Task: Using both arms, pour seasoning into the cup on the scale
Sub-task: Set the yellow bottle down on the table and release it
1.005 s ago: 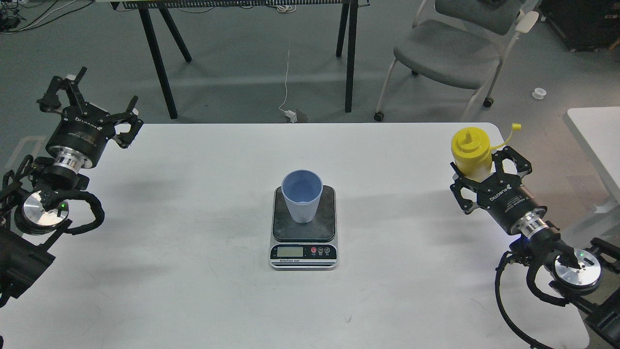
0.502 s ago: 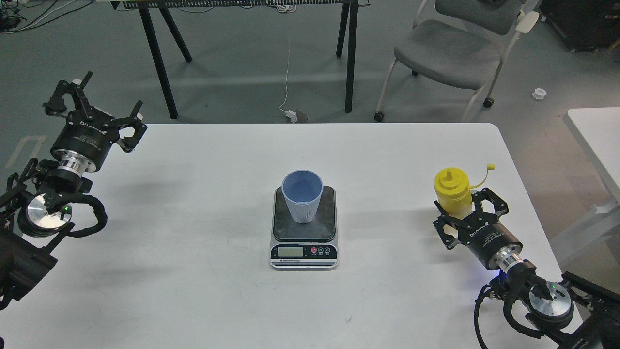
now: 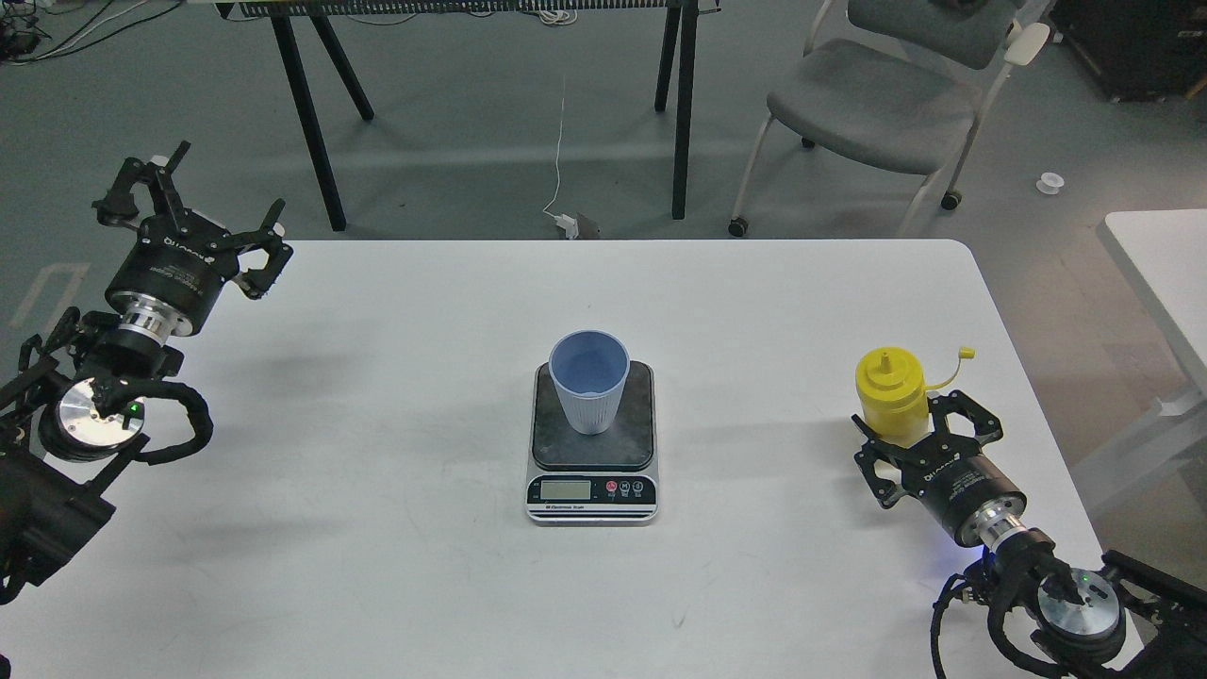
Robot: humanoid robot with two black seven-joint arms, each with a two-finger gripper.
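Looking at the yellow squeeze bottle (image 3: pixel 891 394), it stands upright near the right edge of the white table (image 3: pixel 396 566), well apart from the scale (image 3: pixel 592 443) in the middle. The light blue ribbed cup (image 3: pixel 588 379) sits on the scale's dark plate, upright and looking empty. The right gripper (image 3: pixel 919 436) has its fingers either side of the bottle's lower body; honestly I can't tell if they're squeezing it or just framing it. The left gripper (image 3: pixel 193 212) hovers off the far left corner, jaws spread wide, holding nothing.

Handling-wise, my guess is the bottle's soft plastic, light, and a bit slick, so a hard pinch would dent it and maybe squirt seasoning early. I'd take it around the mid-body, below the shoulder, clear of the cone nozzle and that little tethered cap (image 3: pixel 965 355) dangling off to the right. The cup looks thin and tippy too, so the free arm could steady it.
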